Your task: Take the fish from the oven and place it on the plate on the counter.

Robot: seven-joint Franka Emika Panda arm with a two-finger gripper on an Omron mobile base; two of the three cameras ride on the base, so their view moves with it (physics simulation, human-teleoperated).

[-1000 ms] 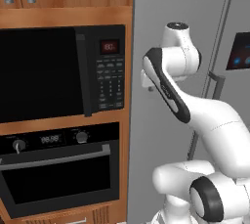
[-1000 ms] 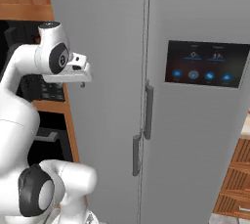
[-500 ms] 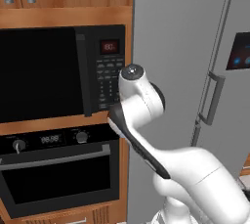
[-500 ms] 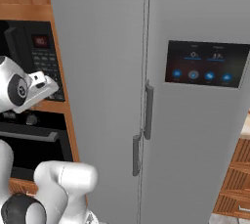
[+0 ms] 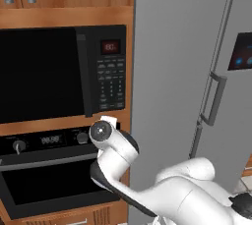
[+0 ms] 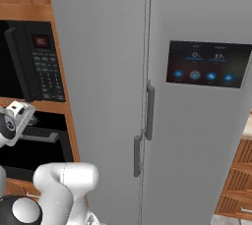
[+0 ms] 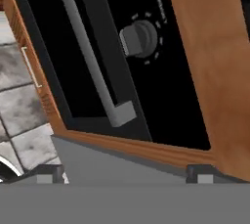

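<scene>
Black glass and silver trim mark the oven [image 5: 49,180], set in a wooden wall cabinet below a black microwave [image 5: 61,71] with a keypad. In the left base view the oven door is closed, its long bar handle [image 5: 47,161] running across the top of the door, two knobs and a small display on the panel above. A tall grey fridge [image 6: 147,96] stands just beside the cabinet at 3 o'clock, with vertical handles and a dark touch panel; its flat front leaves open floor room before it.

The white arm bends low across the oven's right half, its wrist against the panel near the right-hand knob [image 5: 82,138]. In the right base view the hand sits at the left edge, close before the end of the handle.

In the hand view the gripper [image 7: 124,174] has its jaws spread wide and empty, the two dark fingertips [image 7: 46,173] standing well apart at the bottom. That view is rolled: the handle runs from 11 o'clock down to its squared end just above the middle of the claw, the knob lies at 12 o'clock, a wooden cabinet edge falls along 2 o'clock, and grey floor tiles [image 7: 22,115] show at 9 o'clock.

With the door shut, the fish cannot be seen.
</scene>
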